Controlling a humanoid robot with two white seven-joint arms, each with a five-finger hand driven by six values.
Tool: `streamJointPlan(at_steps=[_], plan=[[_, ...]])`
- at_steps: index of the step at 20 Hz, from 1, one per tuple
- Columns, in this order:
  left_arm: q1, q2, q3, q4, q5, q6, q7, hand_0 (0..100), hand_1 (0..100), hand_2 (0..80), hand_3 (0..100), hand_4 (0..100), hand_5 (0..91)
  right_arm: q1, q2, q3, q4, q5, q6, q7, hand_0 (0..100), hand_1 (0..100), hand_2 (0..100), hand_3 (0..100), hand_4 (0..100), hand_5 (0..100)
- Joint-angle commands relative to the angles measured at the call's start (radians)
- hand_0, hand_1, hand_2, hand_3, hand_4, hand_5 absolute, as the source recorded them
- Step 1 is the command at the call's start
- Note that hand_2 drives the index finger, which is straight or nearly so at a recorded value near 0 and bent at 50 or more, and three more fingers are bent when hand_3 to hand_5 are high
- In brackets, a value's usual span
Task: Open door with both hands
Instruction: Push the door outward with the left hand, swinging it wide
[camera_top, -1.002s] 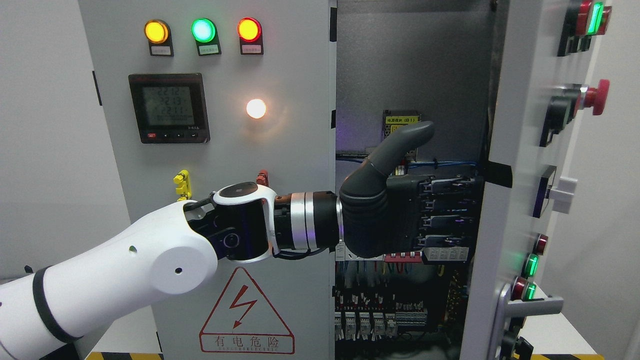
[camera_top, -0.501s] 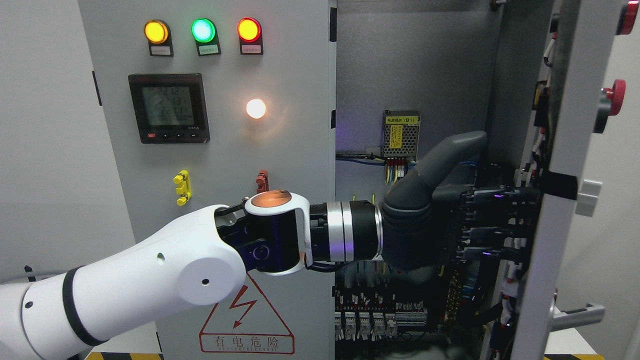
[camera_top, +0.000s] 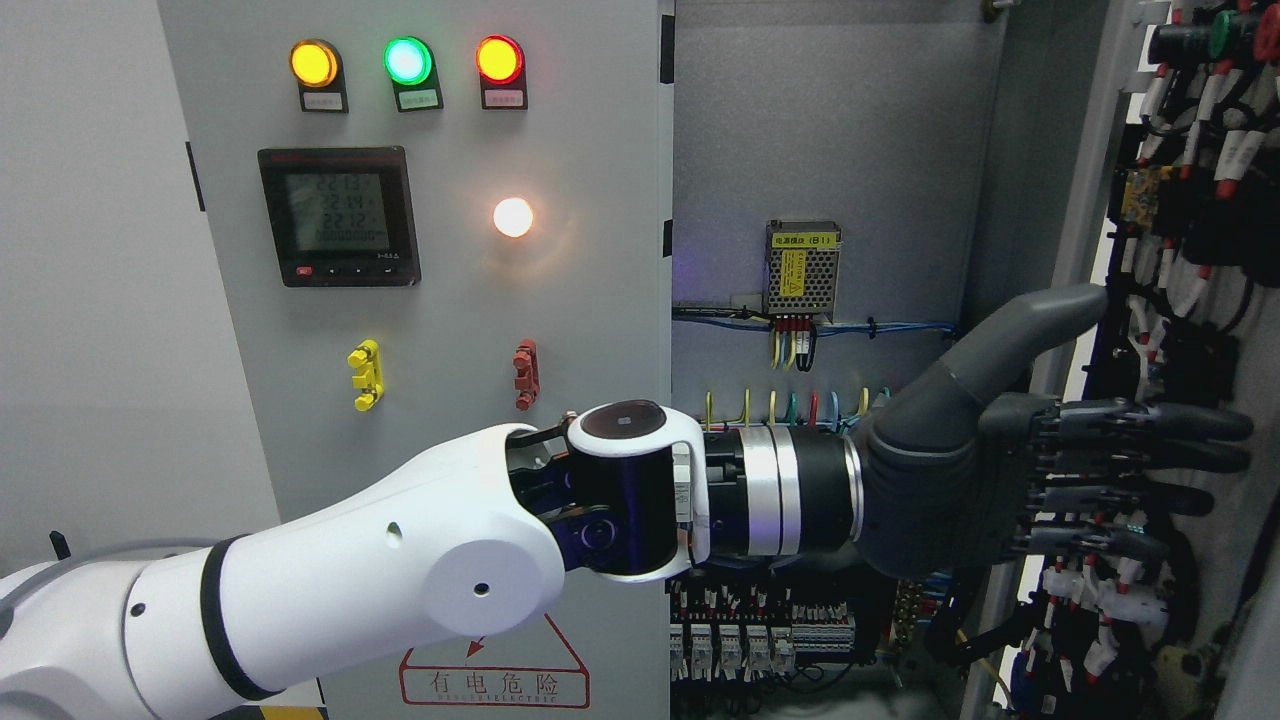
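Observation:
A grey electrical cabinet fills the head view. Its left door (camera_top: 440, 300) is closed and carries lamps and a meter. The right door (camera_top: 1190, 250) is swung wide, showing its wired inner face at the far right. My left arm comes in from the lower left and reaches across the opening. My left hand (camera_top: 1130, 440) is dark grey, with its fingers (camera_top: 1150, 480) stretched flat against the inner face of the right door and its thumb (camera_top: 1030, 330) raised. It grips nothing. My right arm does not show.
Inside the cabinet are a small power supply (camera_top: 802, 268), coloured wires (camera_top: 790, 405) and rows of breakers (camera_top: 760, 630) low down. A red-bordered warning triangle (camera_top: 495, 680) marks the left door's bottom. A white wall (camera_top: 80, 300) lies left.
My left hand has moved right, pushing the right door. The door has swung from half open to wide, so its inner wiring now faces me and its front buttons have turned out of sight.

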Motion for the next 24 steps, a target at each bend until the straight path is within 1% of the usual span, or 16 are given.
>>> streamJointPlan(at_steps=[1, 5, 9, 11, 17, 21, 24], plan=[[0.001, -0.112, 0.014, -0.008, 0.000, 0.000, 0.028, 0, 0, 0.0, 0, 0, 0.0, 0.000, 0.000, 0.000, 0.000, 0.000, 0.000, 0.000, 38, 0, 0, 0, 0, 0], [0.003, -0.138, 0.014, -0.007, -0.001, -0.005, 0.086, 0, 0, 0.0, 0, 0, 0.0, 0.000, 0.000, 0.000, 0.000, 0.000, 0.000, 0.000, 38, 0, 0, 0, 0, 0], [0.006, -0.162, 0.014, -0.002, -0.003, -0.010, 0.126, 0, 0, 0.0, 0, 0, 0.0, 0.000, 0.000, 0.000, 0.000, 0.000, 0.000, 0.000, 38, 0, 0, 0, 0, 0], [0.006, -0.176, 0.011, -0.001, -0.015, -0.010, 0.151, 0, 0, 0.0, 0, 0, 0.0, 0.000, 0.000, 0.000, 0.000, 0.000, 0.000, 0.000, 38, 0, 0, 0, 0, 0], [0.009, -0.201, 0.009, 0.001, -0.024, -0.010, 0.168, 0, 0, 0.0, 0, 0, 0.0, 0.000, 0.000, 0.000, 0.000, 0.000, 0.000, 0.000, 38, 0, 0, 0, 0, 0], [0.011, -0.216, 0.008, 0.001, -0.041, -0.010, 0.214, 0, 0, 0.0, 0, 0, 0.0, 0.000, 0.000, 0.000, 0.000, 0.000, 0.000, 0.000, 38, 0, 0, 0, 0, 0], [0.014, -0.218, 0.008, 0.003, -0.044, -0.010, 0.214, 0, 0, 0.0, 0, 0, 0.0, 0.000, 0.000, 0.000, 0.000, 0.000, 0.000, 0.000, 38, 0, 0, 0, 0, 0]])
